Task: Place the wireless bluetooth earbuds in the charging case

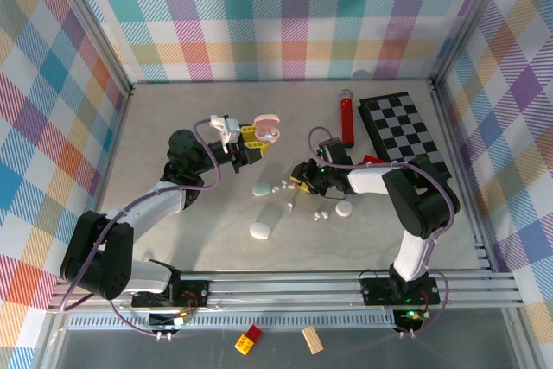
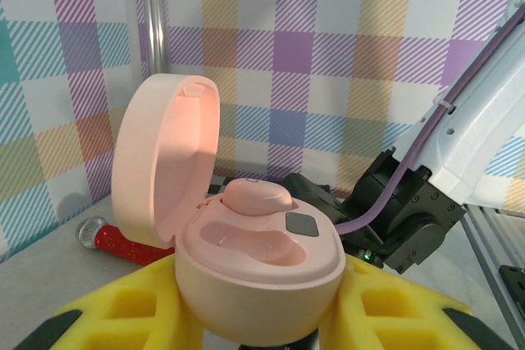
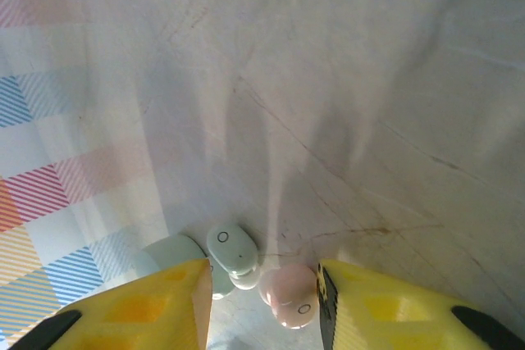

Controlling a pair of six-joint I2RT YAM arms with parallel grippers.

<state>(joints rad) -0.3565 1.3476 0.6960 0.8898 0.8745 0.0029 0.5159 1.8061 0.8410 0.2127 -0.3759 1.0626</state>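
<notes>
My left gripper (image 1: 251, 139) is shut on the pink charging case (image 2: 262, 264), held off the table with its lid (image 2: 164, 161) up. One pink earbud (image 2: 256, 197) sits in the far socket; the near socket (image 2: 246, 242) is bare. In the left wrist view, the yellow fingers (image 2: 107, 317) clamp the case's sides. My right gripper (image 3: 262, 293) is low over the table (image 3: 344, 104), open, with a pink earbud (image 3: 289, 294) lying between its fingers, close to the right one. A pale green earbud (image 3: 232, 250) lies by the left finger.
A pale green case (image 1: 262, 188), two white cases (image 1: 260, 230) (image 1: 344, 209) and white earbuds (image 1: 320, 213) lie mid-table. A red microphone (image 1: 347, 118) and a checkerboard (image 1: 402, 127) are at the back right. Plaid walls enclose the table.
</notes>
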